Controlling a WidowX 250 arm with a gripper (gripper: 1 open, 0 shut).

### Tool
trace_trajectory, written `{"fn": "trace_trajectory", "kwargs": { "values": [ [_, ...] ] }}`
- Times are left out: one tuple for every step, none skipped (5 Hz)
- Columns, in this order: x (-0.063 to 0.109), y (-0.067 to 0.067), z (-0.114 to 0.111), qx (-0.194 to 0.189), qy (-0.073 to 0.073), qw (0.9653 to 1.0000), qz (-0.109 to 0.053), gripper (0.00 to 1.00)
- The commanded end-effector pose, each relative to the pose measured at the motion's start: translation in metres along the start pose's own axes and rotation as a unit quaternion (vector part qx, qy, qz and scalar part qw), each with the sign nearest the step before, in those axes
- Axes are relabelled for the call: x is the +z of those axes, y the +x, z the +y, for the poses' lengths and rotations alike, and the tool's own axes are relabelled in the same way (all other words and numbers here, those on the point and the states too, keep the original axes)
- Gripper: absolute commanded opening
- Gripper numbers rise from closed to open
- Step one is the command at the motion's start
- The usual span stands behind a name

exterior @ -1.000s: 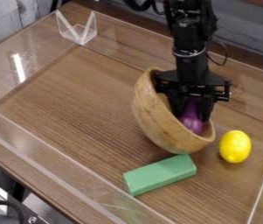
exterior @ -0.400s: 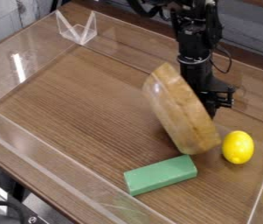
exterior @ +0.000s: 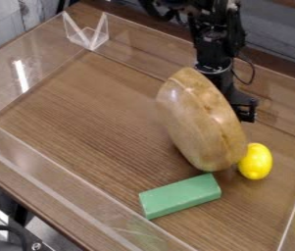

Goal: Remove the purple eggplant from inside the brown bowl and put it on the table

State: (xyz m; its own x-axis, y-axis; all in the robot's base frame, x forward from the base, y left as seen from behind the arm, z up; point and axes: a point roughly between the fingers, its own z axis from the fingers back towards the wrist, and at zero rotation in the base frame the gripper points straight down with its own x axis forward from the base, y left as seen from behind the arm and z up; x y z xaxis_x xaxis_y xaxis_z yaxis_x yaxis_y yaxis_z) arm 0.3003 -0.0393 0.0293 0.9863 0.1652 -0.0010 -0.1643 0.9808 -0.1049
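Note:
The brown bowl [exterior: 202,120] stands tipped on its edge on the table [exterior: 84,113], its rounded underside facing the camera. The purple eggplant is hidden behind the bowl. My gripper [exterior: 241,106] reaches straight down behind the bowl's upper right rim. Only its black body shows, and the fingers are covered by the bowl. What they hold cannot be seen.
A yellow lemon [exterior: 255,162] lies against the bowl's lower right side. A green block [exterior: 180,195] lies in front of the bowl near the front wall. Clear acrylic walls [exterior: 32,69] edge the table, with a clear stand [exterior: 84,31] at the back left.
The bowl has tipped from showing its inside, with the eggplant between my fingers, to standing on edge with its underside forward. The lemon has shifted slightly left.

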Motion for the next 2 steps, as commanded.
{"fn": "trace_trajectory", "kwargs": {
  "values": [
    [-0.0063,0.0015,0.0096,0.005,0.013,0.9999,0.000,1.00],
    [-0.0092,0.0018,0.0095,0.006,0.019,0.9998,0.004,1.00]
  ]
}}
